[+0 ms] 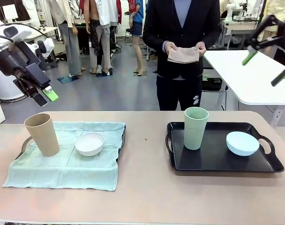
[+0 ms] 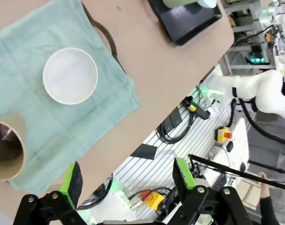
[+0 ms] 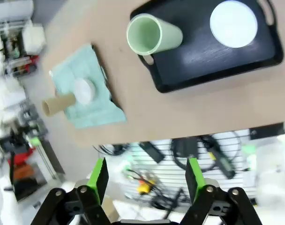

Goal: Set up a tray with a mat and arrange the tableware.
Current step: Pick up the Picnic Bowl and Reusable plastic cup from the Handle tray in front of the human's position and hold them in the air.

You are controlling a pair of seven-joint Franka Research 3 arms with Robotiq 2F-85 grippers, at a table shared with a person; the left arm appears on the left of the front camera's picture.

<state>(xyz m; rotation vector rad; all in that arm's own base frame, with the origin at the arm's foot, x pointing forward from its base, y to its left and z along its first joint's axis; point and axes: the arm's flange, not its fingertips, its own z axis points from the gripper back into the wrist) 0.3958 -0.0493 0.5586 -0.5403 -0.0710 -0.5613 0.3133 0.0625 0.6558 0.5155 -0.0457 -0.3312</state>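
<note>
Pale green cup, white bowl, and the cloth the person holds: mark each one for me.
pale green cup (image 1: 196, 131): front view, middle of its outer wall.
white bowl (image 1: 90, 142): front view, centre of its inside.
beige cloth (image 1: 183, 55): front view, middle of the folded face.

At eight o'clock on the plain light-brown tabletop (image 1: 147, 197), an unpatterned pale mint-green cloth mat (image 1: 67, 166) carries a tan tall tapered plastic cup (image 1: 41, 134) and a white small round bowl (image 1: 90, 143). At four o'clock, a glossy black rectangular plastic tray (image 1: 213, 159) carries a pale green tall tapered plastic cup (image 1: 196, 127) and a light blue small round bowl (image 1: 242, 143). At twelve o'clock, a dark jacket (image 1: 156, 28) backs a plain beige folded cloth (image 1: 183, 55). The left gripper (image 1: 45, 97) and right gripper (image 1: 264, 68) are black with bright green pads.
</note>
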